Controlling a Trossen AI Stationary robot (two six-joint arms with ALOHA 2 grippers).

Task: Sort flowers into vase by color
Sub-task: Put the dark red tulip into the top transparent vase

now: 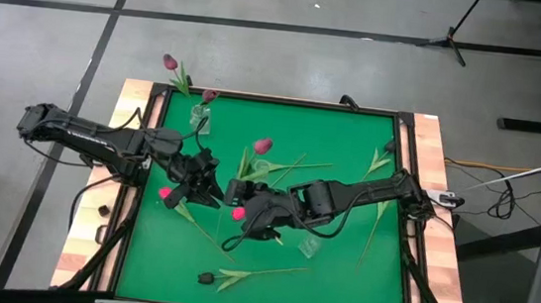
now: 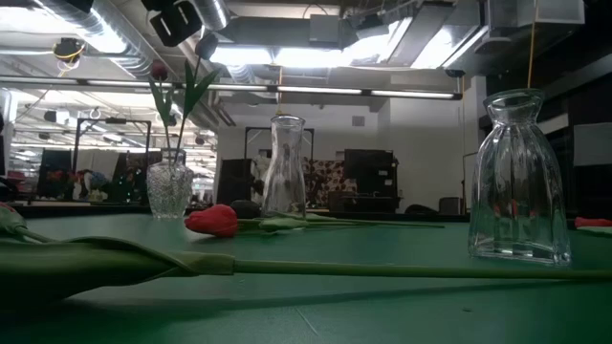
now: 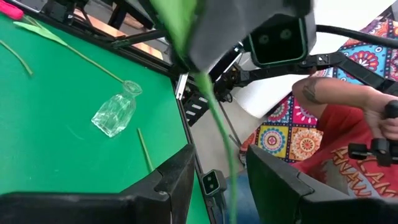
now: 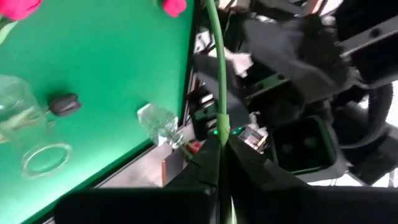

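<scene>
Both arms are meeting over the middle of the green mat (image 1: 339,268). The right gripper (image 4: 221,146) is pinching a thin green stem (image 4: 216,56) between nearly closed fingers. The left gripper (image 3: 217,171) is standing partly open, with the same or another stem running down through its gap; whether the fingers are touching it cannot be told. The flowers (image 1: 262,145) are lying scattered on the mat, one dark head (image 1: 206,278) near the front edge, two pink-red heads (image 1: 238,213) beside the grippers; two more are already standing in the small vase (image 1: 200,117) at the far left. These stems are judged light, springy plastic, so they are best gripped mid-stem, clear of leaves. The ribbed glass vases (image 2: 517,182) are judged smooth, fragile and easily tipped.
</scene>
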